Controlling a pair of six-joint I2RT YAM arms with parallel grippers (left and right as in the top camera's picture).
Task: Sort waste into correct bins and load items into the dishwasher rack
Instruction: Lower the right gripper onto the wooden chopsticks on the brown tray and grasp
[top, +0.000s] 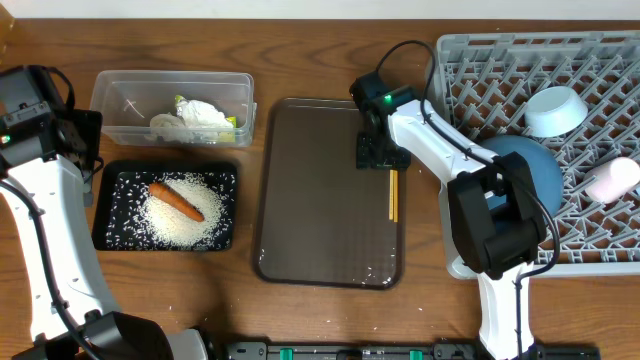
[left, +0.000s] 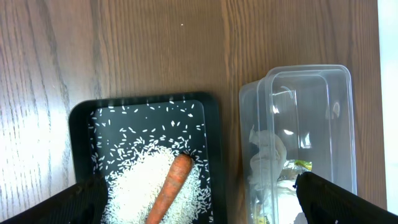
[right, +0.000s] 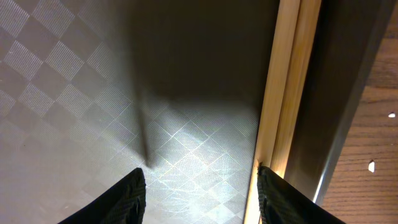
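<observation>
The right jaws hang half open over the brown tray (top: 320, 200), one finger (right: 283, 196) at the chopsticks (top: 393, 195) along its rim (flat, side by side); the left jaws hang wide near the carrot (top: 177, 199) on rice (top: 185, 226), clear tub (top: 170, 78) beyond.

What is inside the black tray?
An orange carrot lies on a heap of white rice grains in the black tray. The heap hides the tray floor beneath it.
</observation>
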